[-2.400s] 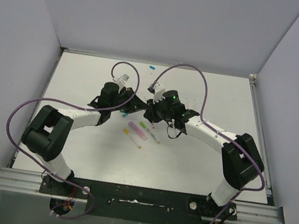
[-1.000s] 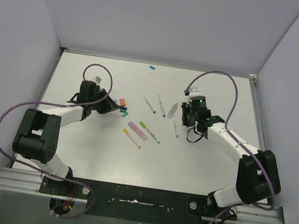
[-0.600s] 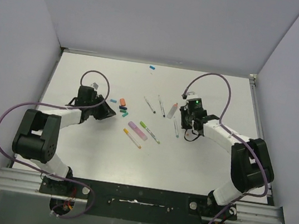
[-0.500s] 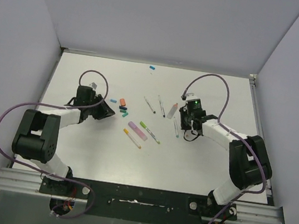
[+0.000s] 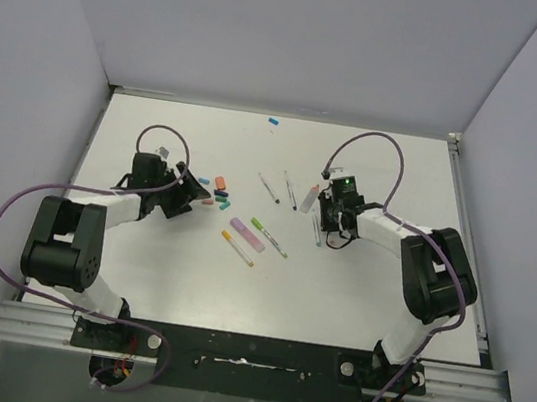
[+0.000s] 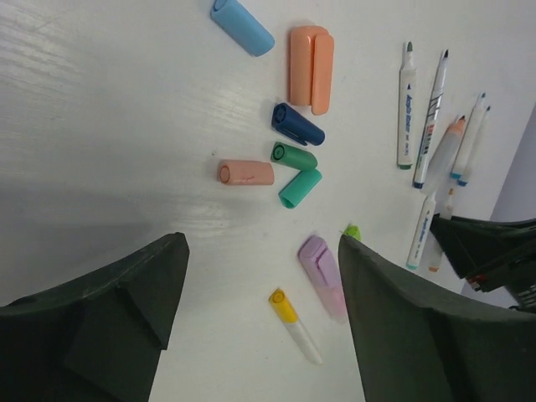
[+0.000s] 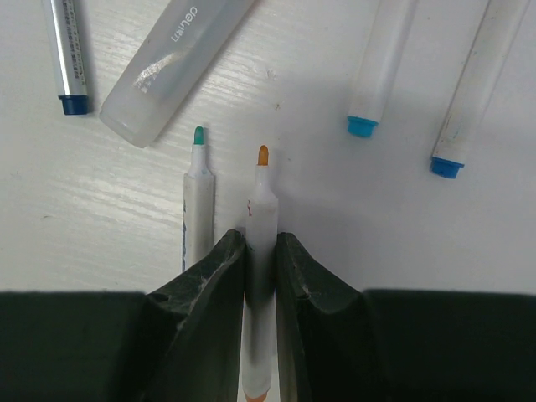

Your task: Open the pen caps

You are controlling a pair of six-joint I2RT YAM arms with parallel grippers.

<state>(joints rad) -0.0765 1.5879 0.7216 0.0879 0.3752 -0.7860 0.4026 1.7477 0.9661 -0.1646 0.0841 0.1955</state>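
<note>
Top view: L gripper (image 5: 184,193) w/ loose pen caps (image 5: 217,191) at its 3 o'clock, R gripper (image 5: 324,222) low over uncapped pens (image 5: 291,191); L wrist: fingers (image 6: 117,310) spread, empty, yellow-capped pen (image 6: 293,325) at 5 o'clock, prob. light, slick, snug-fit, so pinch barrel & cap separately; R wrist: fingers (image 7: 209,293) clamp orange-tipped pen (image 7: 261,209).

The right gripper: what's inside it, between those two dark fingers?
A white pen with a bare orange tip, its barrel pinched by the right gripper. The fingers cover the barrel's sides, and whatever lies under the pen cannot be seen.
</note>
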